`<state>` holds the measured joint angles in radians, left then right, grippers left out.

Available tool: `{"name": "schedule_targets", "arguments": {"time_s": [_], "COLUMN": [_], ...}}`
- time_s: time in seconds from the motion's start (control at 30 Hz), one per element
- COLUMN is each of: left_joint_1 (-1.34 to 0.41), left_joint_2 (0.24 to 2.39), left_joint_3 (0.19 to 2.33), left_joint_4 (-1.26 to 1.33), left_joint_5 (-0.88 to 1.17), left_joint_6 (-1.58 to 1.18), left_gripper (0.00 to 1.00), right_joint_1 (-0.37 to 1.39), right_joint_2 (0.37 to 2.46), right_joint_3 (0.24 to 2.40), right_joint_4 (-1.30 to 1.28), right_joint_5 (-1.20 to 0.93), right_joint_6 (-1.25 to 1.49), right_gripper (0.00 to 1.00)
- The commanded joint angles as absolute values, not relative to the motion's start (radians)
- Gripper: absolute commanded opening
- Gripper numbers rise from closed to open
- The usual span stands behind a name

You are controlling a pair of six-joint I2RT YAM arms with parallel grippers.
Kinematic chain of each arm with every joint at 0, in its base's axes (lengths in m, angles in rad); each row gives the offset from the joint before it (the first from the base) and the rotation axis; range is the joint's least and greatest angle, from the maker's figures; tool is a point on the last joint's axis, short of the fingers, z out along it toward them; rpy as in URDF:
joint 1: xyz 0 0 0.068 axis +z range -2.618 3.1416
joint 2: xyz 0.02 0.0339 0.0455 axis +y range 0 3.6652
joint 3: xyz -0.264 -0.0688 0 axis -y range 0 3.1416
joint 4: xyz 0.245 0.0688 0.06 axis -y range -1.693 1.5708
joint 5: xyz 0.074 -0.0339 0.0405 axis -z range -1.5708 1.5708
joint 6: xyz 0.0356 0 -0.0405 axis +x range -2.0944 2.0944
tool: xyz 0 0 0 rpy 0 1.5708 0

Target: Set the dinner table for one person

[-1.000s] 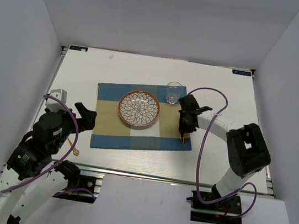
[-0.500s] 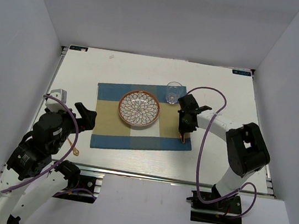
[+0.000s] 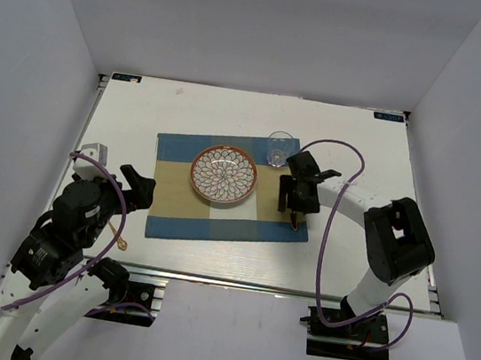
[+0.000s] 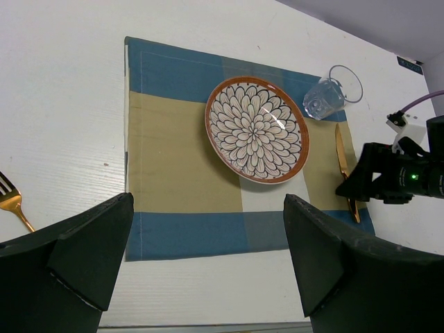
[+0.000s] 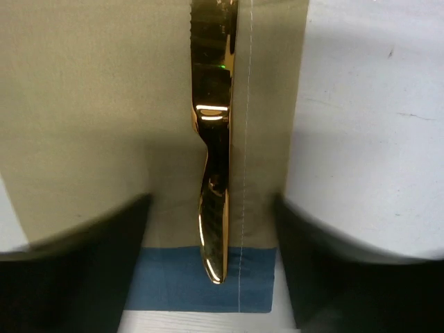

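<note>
Looking down from the top camera, the large white rectangular dinner table [image 3: 361, 152] [image 4: 55, 83] [image 5: 368, 139] is filling the floor of the cell, with its metal rail [image 3: 235, 282] running along the 6 o'clock edge. Near its middle a blue, tan and white striped cloth placemat [image 3: 175, 202] [image 4: 173, 159] [image 5: 83, 104] is lying flat. A round plate with a petal pattern and an orange rim [image 3: 223, 175] [image 4: 257, 130] is sitting on the mat. A clear drinking glass [image 3: 278, 149] [image 4: 326, 97] is standing at the plate's 2 o'clock, on the mat's far corner.

The right gripper [image 3: 295, 204] [image 5: 211, 208] is hanging low at the plate's 3 o'clock with its fingers spread wide. A gold table knife [image 3: 294, 225] [image 4: 341, 149] [image 5: 211, 139] is lying flat between them on the mat's right strip, and neither finger is touching it.

The left gripper [image 3: 138, 188] [image 4: 208, 208] is hovering at the mat's 9 o'clock edge, jaws gaping and holding nothing. A gold fork [image 3: 119, 236] [image 4: 12, 202] is lying on bare tabletop at the plate's 8 o'clock, well off the mat.
</note>
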<state>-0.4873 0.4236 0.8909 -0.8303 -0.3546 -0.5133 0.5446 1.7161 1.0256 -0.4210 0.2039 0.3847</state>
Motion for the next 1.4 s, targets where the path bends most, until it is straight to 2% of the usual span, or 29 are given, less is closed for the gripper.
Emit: {"name": "schedule_targets", "arguments": {"time_s": [0.0, 0.17, 0.3, 0.37, 0.47, 0.5, 0.67, 0.83, 1.0, 1.2, 1.37], "left_joint_1": [-0.491, -0.491, -0.491, -0.491, -0.472, -0.463, -0.356, -0.169, -0.02, 0.067, 0.118], "left_joint_2": [0.431, 0.456, 0.589, 0.731, 0.921, 0.955, 1.005, 1.095, 1.207, 1.226, 1.249], "left_joint_3": [0.893, 0.896, 0.946, 0.983, 1.038, 1.048, 0.959, 0.895, 0.787, 0.716, 0.621], "left_joint_4": [-0.822, -0.828, -0.946, -1.012, -1.124, -1.19, -1.097, -1.056, -0.927, -0.867, -0.752], "left_joint_5": [-0.353, -0.365, -0.527, -0.587, -0.679, -0.677, -0.612, -0.519, -0.345, -0.325, -0.361], "left_joint_6": [-0.512, -0.528, -0.629, -0.724, -0.887, -0.932, -1.02, -1.036, -1.023, -1.029, -1.005], "left_gripper": [0.98, 0.98, 0.98, 0.98, 0.98, 0.98, 0.98, 0.98, 0.98, 0.95, 0.89], "right_joint_1": [0.548, 0.548, 0.546, 0.549, 0.548, 0.551, 0.575, 0.597, 0.621, 0.653, 0.658], "right_joint_2": [1.638, 1.544, 1.438, 1.358, 1.238, 1.211, 1.088, 0.997, 0.994, 1.003, 0.968], "right_joint_3": [1.057, 1.068, 1.046, 0.99, 0.844, 0.809, 0.632, 0.526, 0.442, 0.362, 0.362], "right_joint_4": [-0.436, -0.454, -0.45, -0.425, -0.27, -0.189, -0.039, 0.079, 0.222, 0.334, 0.35], "right_joint_5": [0.186, 0.186, 0.172, 0.147, -0.104, -0.212, -0.366, -0.41, -0.495, -0.538, -0.571], "right_joint_6": [0.383, 0.393, 0.373, 0.359, 0.331, 0.33, 0.377, 0.432, 0.511, 0.542, 0.537], "right_gripper": [0.89, 0.89, 0.89, 0.89, 0.89, 0.89, 0.89, 0.89, 0.89, 0.89, 0.89]}}
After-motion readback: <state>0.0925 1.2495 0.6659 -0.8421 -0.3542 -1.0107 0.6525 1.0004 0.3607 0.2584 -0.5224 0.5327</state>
